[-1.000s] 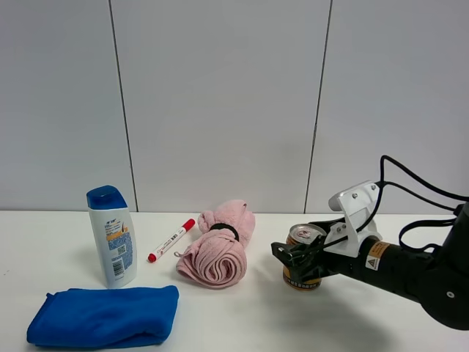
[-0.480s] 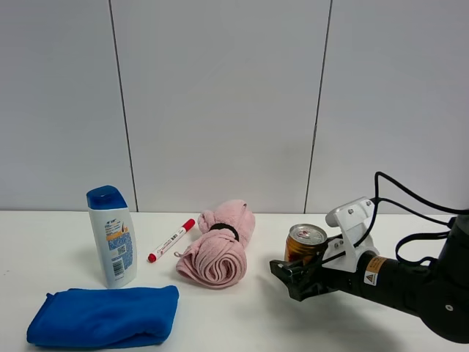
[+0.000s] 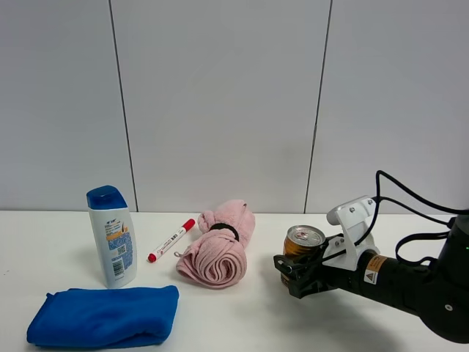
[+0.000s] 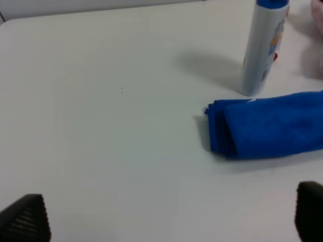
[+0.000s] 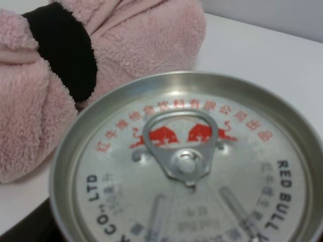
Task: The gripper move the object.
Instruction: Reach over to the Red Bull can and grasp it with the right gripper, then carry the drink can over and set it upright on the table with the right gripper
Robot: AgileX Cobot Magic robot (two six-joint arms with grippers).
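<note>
R end effector [image 3: 293, 275] sits low at can [image 3: 300, 246], prob keeping it upright on worktop [image 3: 242, 315]; can't tell if actually pinching tbh.

Five loose things stand or lie on one white table [image 3: 44, 235]. There is one pink rolled towel [image 3: 218, 246], taken here as the landmark. One gold can [image 3: 304, 237] stands to the right of the towel. One red marker [image 3: 171, 240] lies just left of it, and one white bottle [image 3: 113, 236] stands farther left. One blue cloth [image 3: 105, 315] lies in front and left of the towel. That makes two fabrics, two containers and one pen. One right gripper [image 3: 289, 273] shows right of the towel.
</note>
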